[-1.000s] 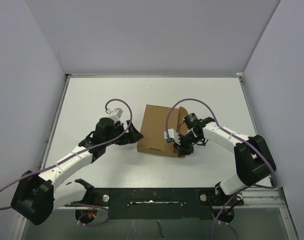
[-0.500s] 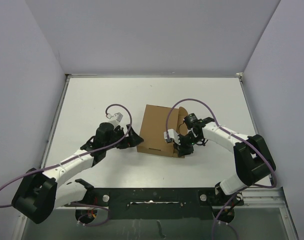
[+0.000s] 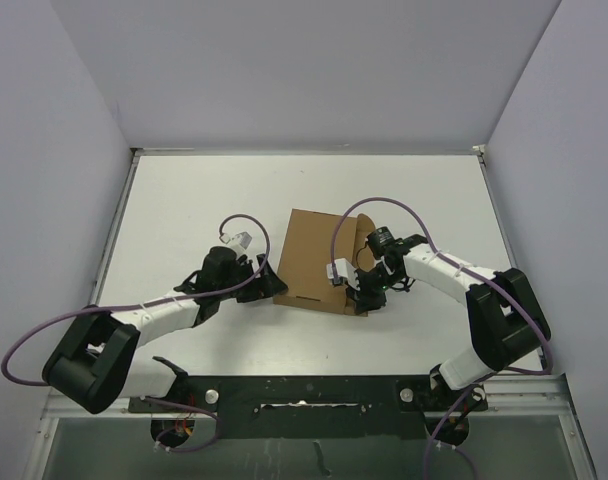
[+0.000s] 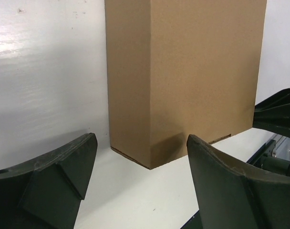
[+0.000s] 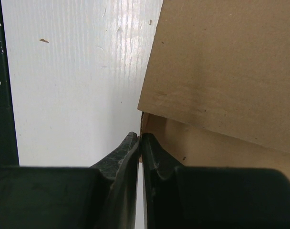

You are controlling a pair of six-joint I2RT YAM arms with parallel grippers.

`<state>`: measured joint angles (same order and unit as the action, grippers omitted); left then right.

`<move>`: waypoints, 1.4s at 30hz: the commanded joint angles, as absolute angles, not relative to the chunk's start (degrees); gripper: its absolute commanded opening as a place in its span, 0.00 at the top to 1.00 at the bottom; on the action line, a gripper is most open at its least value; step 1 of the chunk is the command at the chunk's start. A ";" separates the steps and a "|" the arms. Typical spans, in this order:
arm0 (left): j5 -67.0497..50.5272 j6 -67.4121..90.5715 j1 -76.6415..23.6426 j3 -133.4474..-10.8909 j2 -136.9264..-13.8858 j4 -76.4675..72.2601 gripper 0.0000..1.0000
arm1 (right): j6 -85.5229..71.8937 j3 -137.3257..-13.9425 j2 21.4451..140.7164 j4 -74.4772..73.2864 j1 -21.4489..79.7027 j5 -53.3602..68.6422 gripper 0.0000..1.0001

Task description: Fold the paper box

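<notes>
The box (image 3: 309,262) lies mid-table (image 3: 184,200), between the two arms; the right gripper (image 5: 141,138) is pressed together on a thin cardboard edge at the box's right side; the left gripper (image 4: 141,143) stands spread, facing the box's near left corner, not touching.

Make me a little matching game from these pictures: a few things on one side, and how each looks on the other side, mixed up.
Things:
1. left gripper
2. right gripper
3. paper box
4. table

How it looks:
A. plain brown
B. glossy white
C. jaws wide apart, pointed at a corner of the box
D. pinched shut on a thin cardboard edge

Pairs: 1-C, 2-D, 3-A, 4-B
</notes>
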<state>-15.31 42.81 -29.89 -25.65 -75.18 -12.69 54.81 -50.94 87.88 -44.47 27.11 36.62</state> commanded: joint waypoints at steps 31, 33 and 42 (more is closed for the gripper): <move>-13.53 41.50 -31.00 -29.30 -75.41 -12.13 0.33 | 53.28 -51.41 84.84 -42.29 26.77 39.14 0.78; -13.30 41.41 -31.03 -29.44 -75.37 -11.97 0.33 | 53.15 -51.35 84.83 -42.03 26.82 38.95 0.81; -13.04 41.80 -30.98 -30.10 -76.93 -12.13 0.37 | 54.15 -50.65 85.10 -42.70 27.02 37.38 0.96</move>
<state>-13.76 42.57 -30.70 -27.49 -76.49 -11.38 53.54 -50.87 86.83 -43.29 26.63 36.99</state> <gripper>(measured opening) 0.634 0.067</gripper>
